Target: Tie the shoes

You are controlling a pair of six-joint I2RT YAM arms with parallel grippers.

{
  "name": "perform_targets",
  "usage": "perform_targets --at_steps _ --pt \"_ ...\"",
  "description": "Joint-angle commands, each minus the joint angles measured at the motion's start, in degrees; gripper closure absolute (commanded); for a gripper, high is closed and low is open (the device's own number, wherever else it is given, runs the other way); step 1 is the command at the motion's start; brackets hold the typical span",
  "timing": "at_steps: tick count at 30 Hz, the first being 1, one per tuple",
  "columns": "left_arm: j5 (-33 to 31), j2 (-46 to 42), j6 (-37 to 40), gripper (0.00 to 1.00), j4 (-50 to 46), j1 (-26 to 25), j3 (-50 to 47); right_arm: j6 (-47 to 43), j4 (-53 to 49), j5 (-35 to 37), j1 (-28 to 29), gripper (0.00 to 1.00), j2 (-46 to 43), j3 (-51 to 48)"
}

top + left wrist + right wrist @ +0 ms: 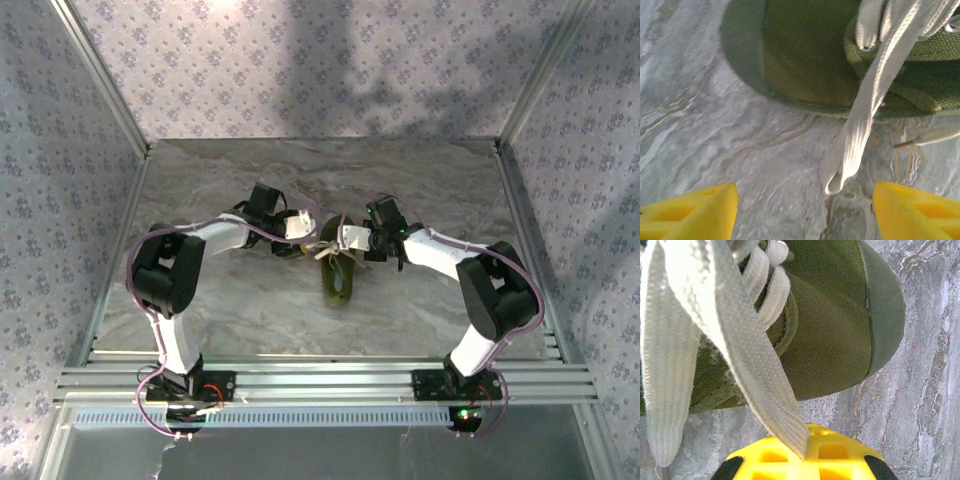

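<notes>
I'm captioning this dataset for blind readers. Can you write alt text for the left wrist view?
An olive-green shoe sits on a grey marbled table, and one whitish lace trails from it down to the surface. A folded loop of the lace lies between the left hand's two yellow fingers, which are spread wide and not touching it.

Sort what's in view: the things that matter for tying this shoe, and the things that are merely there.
Part of the job:
olive-green shoe
whitish laces
left gripper, open over one lace loop
right gripper, closed on the other lace

Merely there:
marbled table
patterned walls
aluminium rails
</notes>
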Motion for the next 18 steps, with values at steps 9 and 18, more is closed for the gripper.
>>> perform_targets --at_steps 9,18 --pt "2.3 6.5 4.2 0.33 -4.7 -3.1 7.5 1.5 -3.1 0.2 0.1 1.0 -1.9 -0.6" --pt "1.8 3.9 5.5 0.99 -7.2 -2.6 6.2 2.9 -3.3 -0.7 -0.6 1.0 -2.7 -1.7"
